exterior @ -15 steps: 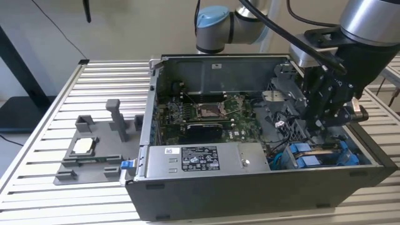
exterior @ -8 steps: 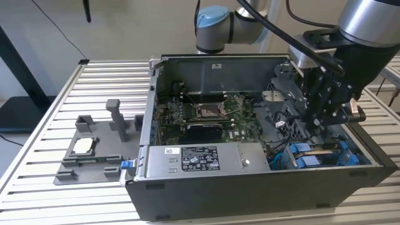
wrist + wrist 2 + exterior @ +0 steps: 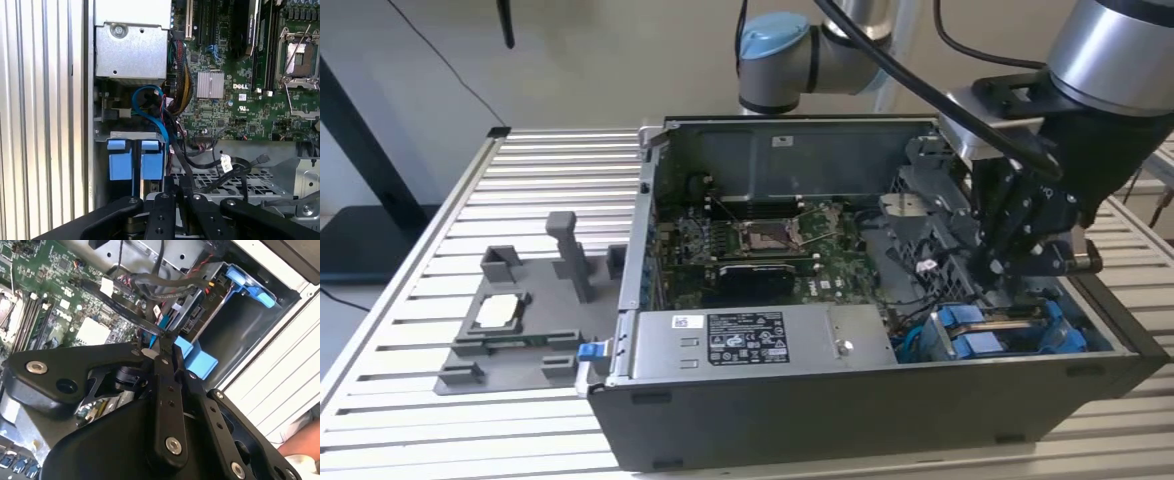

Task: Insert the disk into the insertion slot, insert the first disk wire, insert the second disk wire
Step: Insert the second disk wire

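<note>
Disk wire [image 3: 150,330]: thin, limp, connector stiff; you'd hold it at the plug. Pincer [image 3: 156,351] closed on it, insertion slot [image 3: 1007,330] just beneath pincer.

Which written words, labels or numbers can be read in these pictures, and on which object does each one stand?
White sticker on the grey metal power supply box: print too small to read.
White tag on a black cable: blurred.
Green motherboard: a white maker's logo, not quoted; other marks too small.
No text is quoted.
</note>
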Tool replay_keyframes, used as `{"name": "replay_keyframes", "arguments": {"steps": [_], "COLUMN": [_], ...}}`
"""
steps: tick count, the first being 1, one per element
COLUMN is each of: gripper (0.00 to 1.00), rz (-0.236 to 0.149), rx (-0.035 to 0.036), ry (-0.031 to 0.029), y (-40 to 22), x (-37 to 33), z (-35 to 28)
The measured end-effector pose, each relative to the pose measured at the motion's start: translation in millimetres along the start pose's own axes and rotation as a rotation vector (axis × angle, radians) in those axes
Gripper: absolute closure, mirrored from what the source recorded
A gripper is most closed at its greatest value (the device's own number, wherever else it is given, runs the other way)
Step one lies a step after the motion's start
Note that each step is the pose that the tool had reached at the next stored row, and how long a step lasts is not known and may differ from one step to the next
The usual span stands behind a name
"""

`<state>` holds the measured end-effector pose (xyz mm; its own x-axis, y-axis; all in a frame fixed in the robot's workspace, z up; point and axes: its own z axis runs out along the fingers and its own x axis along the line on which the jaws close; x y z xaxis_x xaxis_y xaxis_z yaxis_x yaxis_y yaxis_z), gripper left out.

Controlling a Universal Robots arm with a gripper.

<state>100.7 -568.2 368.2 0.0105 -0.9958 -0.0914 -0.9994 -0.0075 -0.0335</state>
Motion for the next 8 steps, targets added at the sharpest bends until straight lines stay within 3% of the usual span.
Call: {"name": "replay_keyframes", "arguments": {"steps": [4,8], "gripper": [0.84,0.84], "rz": [0.001,0.002], "rx": [-0.0041,-0.0087], "ry": [-0.0195,-0.0321], "y": [-0.5,-2.7], "x": [9.0,15.2], "z": [1.3,4.1]}}
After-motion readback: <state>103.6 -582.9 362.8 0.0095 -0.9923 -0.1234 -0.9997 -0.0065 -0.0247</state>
